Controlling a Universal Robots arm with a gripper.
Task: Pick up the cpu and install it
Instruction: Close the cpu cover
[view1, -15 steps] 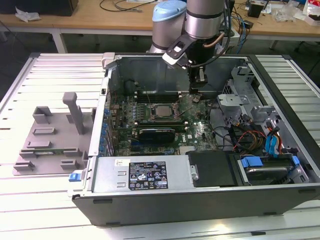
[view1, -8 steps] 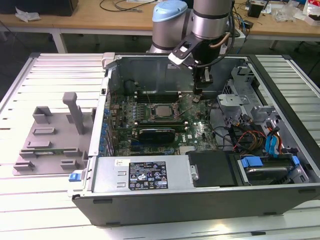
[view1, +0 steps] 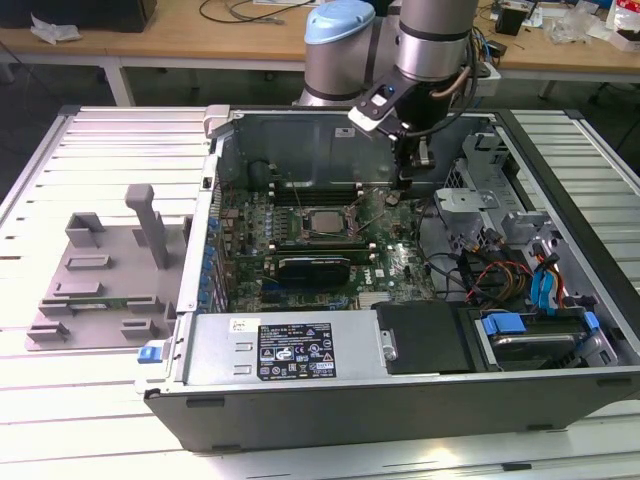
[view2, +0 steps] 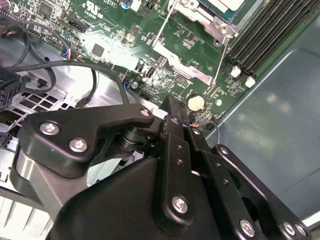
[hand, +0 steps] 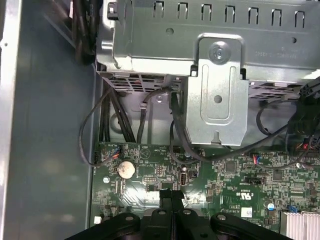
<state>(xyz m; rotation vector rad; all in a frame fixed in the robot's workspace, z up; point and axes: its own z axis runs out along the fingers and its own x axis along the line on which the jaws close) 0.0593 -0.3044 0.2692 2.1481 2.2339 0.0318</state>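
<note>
Silver-grey metal slats form a table (view1: 60, 420); on it lies an open computer case (view1: 400, 410), its green motherboard (view1: 400, 265) facing up. A robot arm (view1: 435, 40) reaches down into the case from the far side of the exterior view; its gripper (view1: 406, 186) hangs low over the far part of the motherboard, near the case's back wall. In both wrist views the two black fingers (hand: 165, 196) lie pressed together with nothing between them, so the hand is clenched and empty; a round silver coin battery (hand: 126, 170) sits on the board close to the fingertips.

Near the middle of the motherboard the cpu (view1: 325, 222) lies flat in its socket, shiny square top up; it is on the exterior view's left of the gripper and well apart from it. In the second wrist view a corner of the chip shows inside the metal socket frame (view2: 200, 17), with dark memory slots (view2: 270, 30) just beside it. A bare metal drive bracket (hand: 217, 95) and black cables (hand: 175, 130) stand beyond the fingertips in the first wrist view. On the table, at the exterior view's left of the case, rests a grey plastic tray (view1: 100, 290) with slots and upright posts.
</note>
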